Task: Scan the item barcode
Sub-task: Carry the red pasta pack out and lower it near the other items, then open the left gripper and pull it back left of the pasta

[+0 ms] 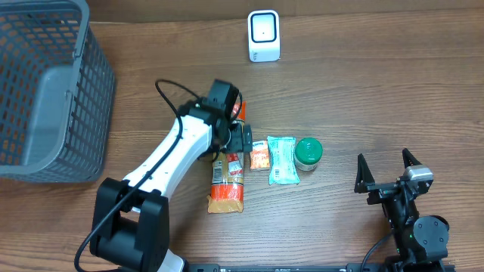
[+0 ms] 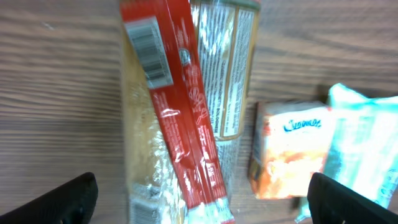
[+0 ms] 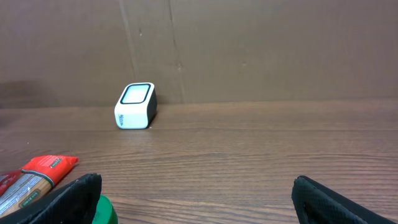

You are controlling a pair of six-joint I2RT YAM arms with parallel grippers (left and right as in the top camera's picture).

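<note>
A long clear pasta packet [image 2: 186,112] with a red band lies flat on the table, and a barcode [image 2: 151,51] shows near its far end. My left gripper [image 2: 202,205] hovers over it, open wide with nothing between the fingers [image 2: 68,199]. From overhead the packet [image 1: 227,181] runs down from under the left gripper [image 1: 233,140]. The white scanner [image 1: 264,35] stands at the back of the table, and shows as scanner [image 3: 135,106] in the right wrist view. My right gripper [image 1: 387,172] rests open and empty at the front right.
An orange packet [image 1: 259,156], a teal packet [image 1: 283,160] and a green-lidded jar [image 1: 308,153] lie in a row right of the pasta packet. A grey plastic basket [image 1: 45,91] fills the left side. A cardboard wall [image 3: 249,50] stands behind the scanner.
</note>
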